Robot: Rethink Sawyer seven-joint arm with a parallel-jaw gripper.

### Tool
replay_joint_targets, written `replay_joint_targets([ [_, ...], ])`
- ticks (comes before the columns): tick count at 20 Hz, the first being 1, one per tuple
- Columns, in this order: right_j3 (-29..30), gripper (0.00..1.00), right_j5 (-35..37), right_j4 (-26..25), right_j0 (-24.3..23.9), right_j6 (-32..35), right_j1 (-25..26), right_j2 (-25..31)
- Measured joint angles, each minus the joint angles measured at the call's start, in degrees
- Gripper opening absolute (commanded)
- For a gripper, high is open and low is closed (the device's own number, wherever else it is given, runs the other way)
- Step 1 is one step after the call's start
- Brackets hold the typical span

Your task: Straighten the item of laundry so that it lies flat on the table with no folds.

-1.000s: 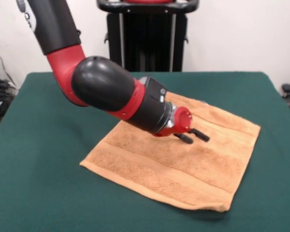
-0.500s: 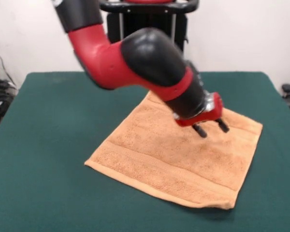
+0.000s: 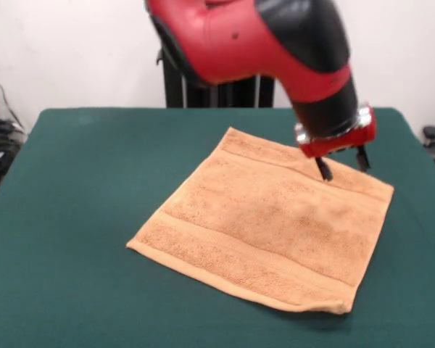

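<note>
Towel [image 3: 268,232] lies flat on tabletop [image 3: 72,188]; claw [image 3: 344,164], open and empty, hangs over its far right edge.

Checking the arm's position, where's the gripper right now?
In the front view, the gripper hangs open at picture right, above the towel's far right edge.

Rough terry-cloth towel [image 3: 264,228], matt felt-like table [image 3: 72,188]; glossy plastic arm [image 3: 261,36]
</note>
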Motion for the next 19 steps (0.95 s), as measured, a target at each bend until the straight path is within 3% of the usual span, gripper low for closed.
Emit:
replay_joint_targets([
  [9, 0.71, 1.00, 0.99, -0.30, 7.61, 0.01, -10.79, -7.48],
  [19, 0.73, 1.00, 1.04, -0.41, 11.94, 0.01, -16.03, -12.58],
])
